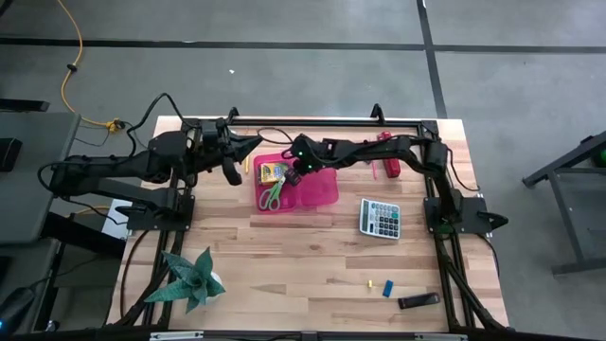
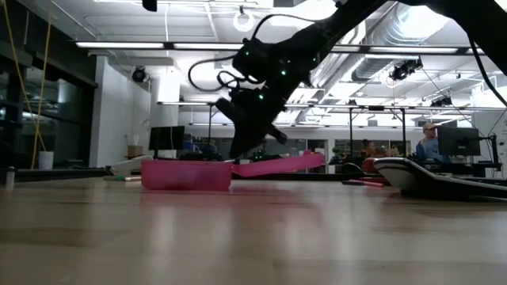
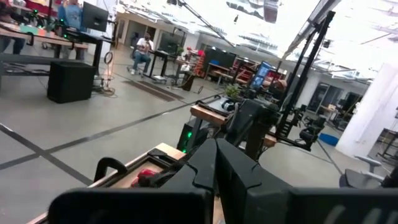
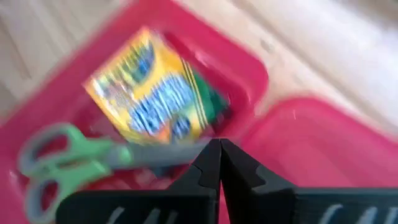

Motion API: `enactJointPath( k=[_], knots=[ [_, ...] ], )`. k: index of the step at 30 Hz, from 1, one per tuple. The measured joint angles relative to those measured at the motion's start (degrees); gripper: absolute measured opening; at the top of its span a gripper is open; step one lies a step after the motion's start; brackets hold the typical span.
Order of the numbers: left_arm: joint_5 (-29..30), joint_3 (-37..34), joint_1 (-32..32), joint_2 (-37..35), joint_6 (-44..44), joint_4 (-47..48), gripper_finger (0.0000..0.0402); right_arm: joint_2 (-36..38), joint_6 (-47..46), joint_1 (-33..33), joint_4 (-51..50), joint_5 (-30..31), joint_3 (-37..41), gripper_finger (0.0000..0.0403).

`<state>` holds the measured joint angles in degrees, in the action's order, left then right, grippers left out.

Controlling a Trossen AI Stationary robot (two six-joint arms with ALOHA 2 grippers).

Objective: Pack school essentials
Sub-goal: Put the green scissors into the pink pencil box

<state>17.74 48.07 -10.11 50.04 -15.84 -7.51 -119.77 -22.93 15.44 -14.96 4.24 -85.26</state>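
1. The pink case (image 1: 322, 189) lies open near the far edge of the surface (image 1: 284, 256), so items drop in from above.
2. The crayon box (image 1: 274, 170) and scissors (image 1: 272, 196) already lie inside it.
3. The right gripper (image 1: 299, 170) hovers over the case, fingers pressed together, holding nothing.
4. The left gripper (image 1: 232, 173) waits beside the case; its fingers are closed.
5. Small blue and yellow pieces (image 1: 381, 286) remain near the front edge, with open room around them.
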Motion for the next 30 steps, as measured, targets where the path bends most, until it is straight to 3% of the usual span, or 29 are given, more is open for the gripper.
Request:
enactJointPath(
  k=[7,13,19,30],
  knots=[
    [0.93,0.01,0.0,0.0,-0.01,0.09,0.0,0.01,2.26,-0.04,3.59,1.57,-0.27,0.0],
    [0.94,0.0,0.0,0.0,0.28,0.21,0.0,2.6,6.52,0.23,1.06,4.53,-0.22,0.0],
    [0.94,0.0,0.0,0.0,0.42,0.23,0.0,2.58,3.74,2.12,-8.68,-0.48,-0.17,0.0],
    [1.14,0.01,0.0,0.0,-0.02,0.26,0.0,0.13,1.91,2.47,-3.48,-6.27,-0.17,0.0]
  ],
)
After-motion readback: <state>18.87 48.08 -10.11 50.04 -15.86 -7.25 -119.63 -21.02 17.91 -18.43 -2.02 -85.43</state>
